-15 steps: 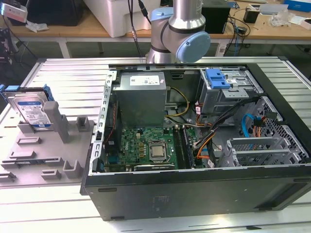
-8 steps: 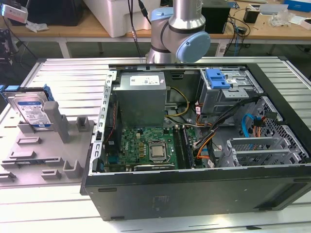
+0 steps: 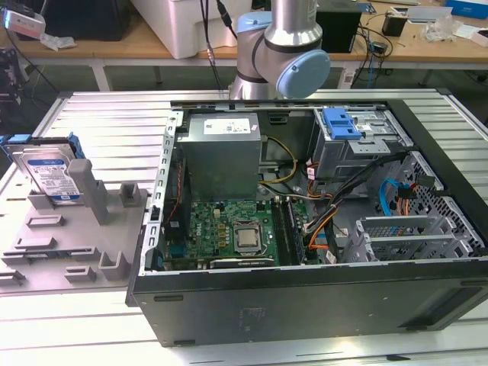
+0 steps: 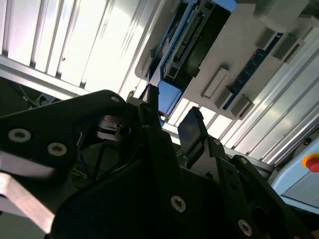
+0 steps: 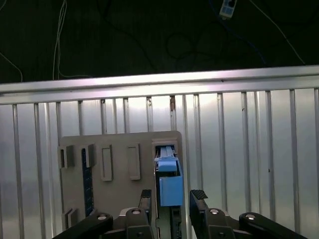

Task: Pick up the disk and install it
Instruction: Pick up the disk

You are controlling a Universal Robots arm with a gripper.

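The disk (image 3: 47, 174) stands on edge in a grey holder plate (image 3: 72, 229) at the exterior view's left, its white-and-blue label facing out and a blue carrier around it. In the first wrist view I look down on the disk (image 5: 169, 185) edge-on, with my gripper (image 5: 172, 196) open and one black fingertip (image 5: 146, 195) on each side of the blue carrier. In the second wrist view the gripper (image 4: 170, 113) hangs open at the disk (image 4: 194, 42), with the blue carrier showing between its fingertips.
An open computer case (image 3: 305, 293) fills the middle of the ribbed metal table (image 3: 114, 114). It holds a grey power supply box (image 3: 225, 152), a motherboard (image 3: 229, 236) and a drive bay with a blue latch (image 3: 341, 122). The arm's elbow (image 3: 282, 53) rises behind the case.
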